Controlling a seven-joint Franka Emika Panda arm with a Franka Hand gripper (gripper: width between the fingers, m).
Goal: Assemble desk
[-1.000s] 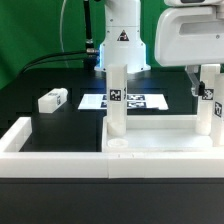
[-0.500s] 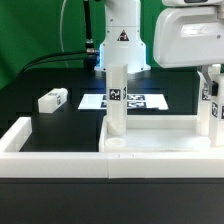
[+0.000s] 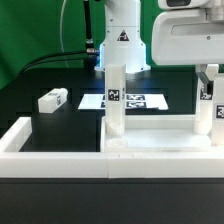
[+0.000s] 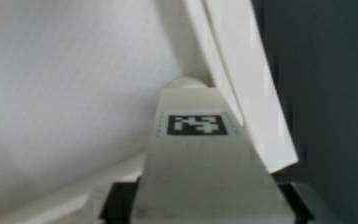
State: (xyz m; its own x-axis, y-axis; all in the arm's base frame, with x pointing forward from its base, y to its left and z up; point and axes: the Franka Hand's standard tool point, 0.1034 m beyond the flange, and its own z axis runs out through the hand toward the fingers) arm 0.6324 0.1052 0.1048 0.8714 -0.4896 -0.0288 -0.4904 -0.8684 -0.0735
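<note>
Nearest us, the long low white border wall (image 3: pixel 50 162) runs along the front edge of the black table, and the white plastic rectangular tabletop slab (image 3: pixel 160 121) with its raised rim sits tucked just behind it. One white square standing leg post (image 3: pixel 115 110) rises upright at the slab's corner on the exterior view's left. At the slab's edge on the exterior view's right, the gripper (image 3: pixel 207 80) holds a second white tagged held leg post (image 3: pixel 208 110) upright. In the wrist view its dark fingers (image 4: pixel 290 203) press in on both sides of that post, so we read them as clamped on it. We judge the step to be seating this post, so we would keep it plumb, centred on its corner and free of side load. We can see its foot, and it appears to have reached the slab. Farther back, a loose leg post (image 3: pixel 52 99) lies on its side toward the table's left edge, well apart from the marker board (image 3: pixel 140 101).
</note>
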